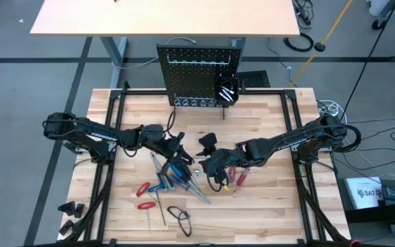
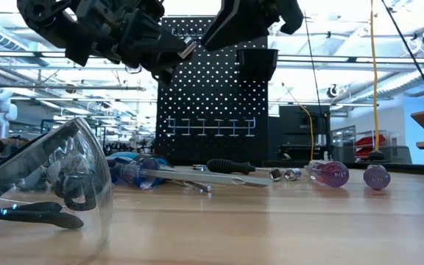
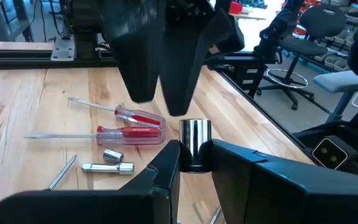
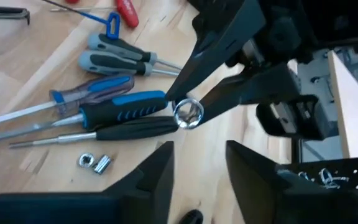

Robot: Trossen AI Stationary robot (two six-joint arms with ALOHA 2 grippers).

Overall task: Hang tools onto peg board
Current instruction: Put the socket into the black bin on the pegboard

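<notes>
My left gripper (image 3: 194, 152) is shut on a small silver socket bit (image 3: 195, 140) above the middle of the table. My right gripper (image 4: 197, 158) stands open right in front of it, fingers on either side of the line to the bit (image 4: 188, 113), touching nothing. Both meet at mid-table (image 1: 194, 146). Blue and black screwdrivers (image 1: 177, 175) and red-handled screwdrivers (image 3: 132, 127) lie flat on the tabletop. The black peg board (image 1: 201, 75) stands upright at the far edge, with a row of hooks and a small black bin (image 1: 226, 91). My left gripper pinches the socket bit's round wall (image 3: 195, 160) between its two fingers, at their free ends. The fingers come about level from the table's left. The bit is lifted clear of the table, and its open hex end (image 4: 188, 112) faces my right gripper.
Safety glasses (image 1: 178, 216) lie near the front edge, close to the low camera (image 2: 43, 177). Small silver bits (image 3: 107, 162) and a thin rod (image 3: 61, 173) lie loose beside the red screwdrivers. Red-handled tools (image 1: 142, 189) lie at the front left.
</notes>
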